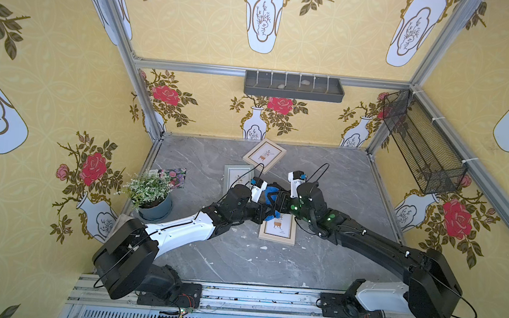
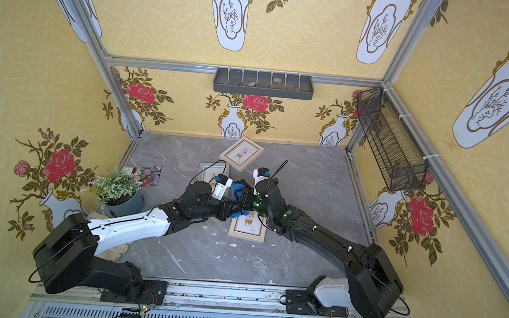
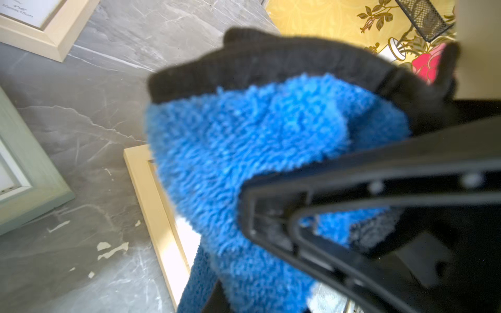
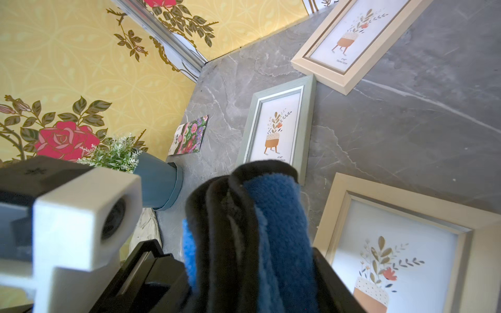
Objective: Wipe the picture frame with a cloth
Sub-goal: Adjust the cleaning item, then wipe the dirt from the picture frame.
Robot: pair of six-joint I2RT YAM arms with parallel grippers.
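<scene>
We have the cloth [image 1: 273, 189] bunched in the air right above the far end of the near frame [image 1: 277, 238], with both grippers meeting on it. The left gripper [image 3: 271, 216] is pinched narrow on a blue fold, as its wrist view shows. The right gripper [image 4: 244, 284] has its jaws on either side of the folded bundle. We cannot tell whether they press it or merely flank it.

We judge the cloth light, soft and floppy. It will sag from any single hold, and its plush pile should slide easily over the pane. A hold on a thick fold near the black trim [image 3: 271, 62] looks safer to us than a thin corner.

The near frame looks light and lies loose on the table [image 1: 238, 259], so it may skid under a wipe. The green frame [image 4: 306, 122] and far frame [image 4: 325, 73] lie beyond the near frame, clear of the cloth.
</scene>
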